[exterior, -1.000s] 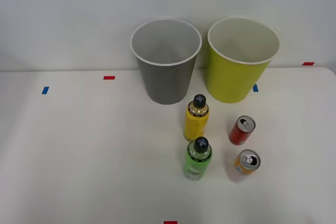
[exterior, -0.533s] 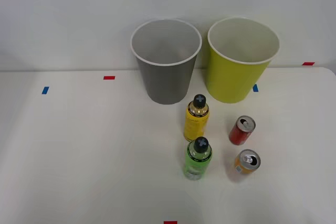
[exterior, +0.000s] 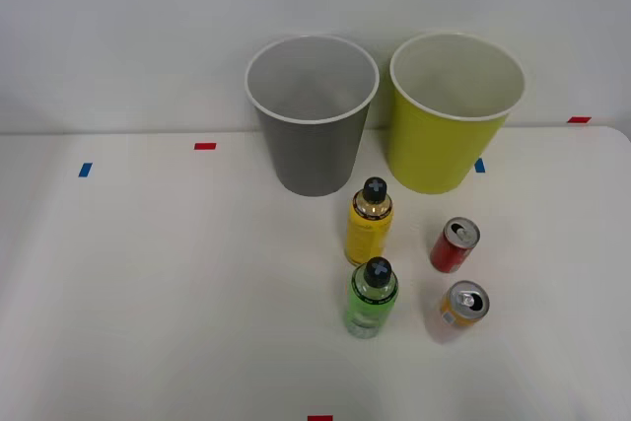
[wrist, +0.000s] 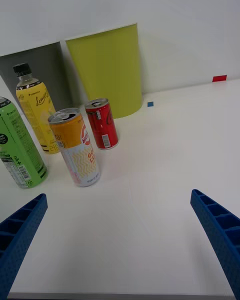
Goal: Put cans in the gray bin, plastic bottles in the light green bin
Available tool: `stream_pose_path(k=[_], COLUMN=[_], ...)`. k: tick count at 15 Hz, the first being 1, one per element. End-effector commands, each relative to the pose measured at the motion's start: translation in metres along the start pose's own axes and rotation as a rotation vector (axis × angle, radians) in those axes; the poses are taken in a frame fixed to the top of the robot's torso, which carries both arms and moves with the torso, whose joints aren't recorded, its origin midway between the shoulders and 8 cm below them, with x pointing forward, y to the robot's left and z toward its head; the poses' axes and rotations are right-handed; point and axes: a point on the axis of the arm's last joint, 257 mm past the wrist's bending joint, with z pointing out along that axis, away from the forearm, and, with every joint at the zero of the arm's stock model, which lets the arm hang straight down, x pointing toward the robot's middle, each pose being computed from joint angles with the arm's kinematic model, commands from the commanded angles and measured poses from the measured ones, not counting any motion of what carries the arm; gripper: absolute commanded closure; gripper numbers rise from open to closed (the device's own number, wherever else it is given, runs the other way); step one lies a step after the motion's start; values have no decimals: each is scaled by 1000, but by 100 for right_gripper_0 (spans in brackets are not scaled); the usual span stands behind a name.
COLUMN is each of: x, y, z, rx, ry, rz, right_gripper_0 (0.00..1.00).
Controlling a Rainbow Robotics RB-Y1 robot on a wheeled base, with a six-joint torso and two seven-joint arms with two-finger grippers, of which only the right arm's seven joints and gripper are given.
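a white table (exterior: 148,283) holds a gray bin (exterior: 314,135) at the far middle, with a light green bin (exterior: 449,130) to its right. nearer stand a yellow bottle (exterior: 369,224), green bottle (exterior: 371,299), red can (exterior: 455,245) and orange can (exterior: 463,307), all upright and apart. the right gripper (wrist: 120,245) is spread wide, empty, hovering in front of the cans. the cans look light, rigid and smooth, so best pinched across the mid-body.

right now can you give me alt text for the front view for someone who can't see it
Two empty bins stand at the back of a white table, the gray bin left of the light green bin. In front of them stand a yellow bottle and, nearer the camera, a green bottle, with a red can and an orange can to their right.
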Motion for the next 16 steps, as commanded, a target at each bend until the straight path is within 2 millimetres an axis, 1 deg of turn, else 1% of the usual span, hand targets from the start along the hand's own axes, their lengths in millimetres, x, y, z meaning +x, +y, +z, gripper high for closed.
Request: stream_pose_path(k=[1, 16], x=[0, 0], y=[0, 0], z=[0, 0], rx=[0, 0], ry=[0, 0], rz=[0, 0], right_gripper_0=[0, 0])
